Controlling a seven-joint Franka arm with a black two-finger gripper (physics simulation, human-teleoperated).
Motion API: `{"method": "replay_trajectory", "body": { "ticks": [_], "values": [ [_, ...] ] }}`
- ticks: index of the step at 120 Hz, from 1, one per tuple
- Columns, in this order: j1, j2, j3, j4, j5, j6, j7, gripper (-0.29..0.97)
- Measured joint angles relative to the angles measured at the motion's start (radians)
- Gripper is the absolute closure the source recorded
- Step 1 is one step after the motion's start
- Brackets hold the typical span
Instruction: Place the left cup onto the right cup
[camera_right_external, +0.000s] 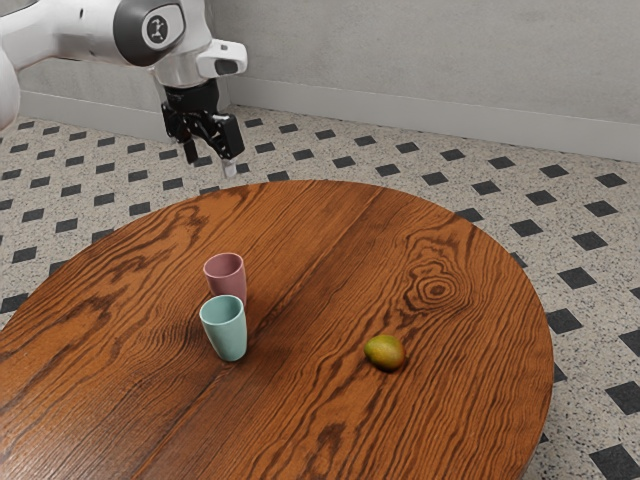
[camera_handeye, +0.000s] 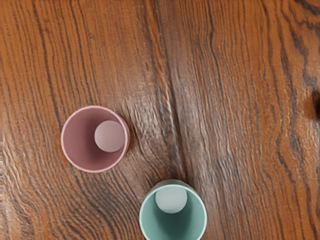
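Fingers (camera_right_external: 228, 160) seemingly spread (well clear of cups); pink cup (camera_right_external: 225, 277), teal cup (camera_right_external: 224, 327) upright, mouths up.

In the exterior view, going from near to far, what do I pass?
teal cup → pink cup → gripper. The mango sits about level with the teal cup, so it's left out.

Pink cup (camera_right_external: 225, 275) behind teal cup (camera_right_external: 223, 327), green fruit (camera_right_external: 385, 351) nearby, jaws apart up high

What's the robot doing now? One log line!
claw: open, raised, empty | pink cup: upright, untouched | teal cup: upright, untouched | stacking: not started
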Motion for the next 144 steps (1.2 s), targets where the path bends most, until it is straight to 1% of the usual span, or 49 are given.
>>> {"method": "replay_trajectory", "body": {
  "ticks": [36, 46, 59, 81, 96, 111, 128, 144],
  "values": [
    [0.002, -0.006, 0.004, -0.014, -0.01, 0.009, 0.006, 0.0],
    [0.004, -0.004, 0.004, -0.062, -0.023, 0.034, 0.006, 0.0],
    [0.003, 0.007, 0.005, -0.133, -0.048, 0.102, 0.006, 0.0],
    [0.013, 0.067, 0.007, -0.178, -0.061, 0.184, -0.002, 0.0],
    [0.022, 0.132, 0.009, -0.189, -0.068, 0.241, -0.009, 0.0],
    [0.037, 0.16, 0.009, -0.251, -0.069, 0.309, -0.015, 0.0],
    [0.041, 0.207, 0.009, -0.25, -0.066, 0.363, -0.02, 0.0],
    [0.042, 0.257, 0.009, -0.22, -0.064, 0.41, -0.022, 0.0]
  ]
}}
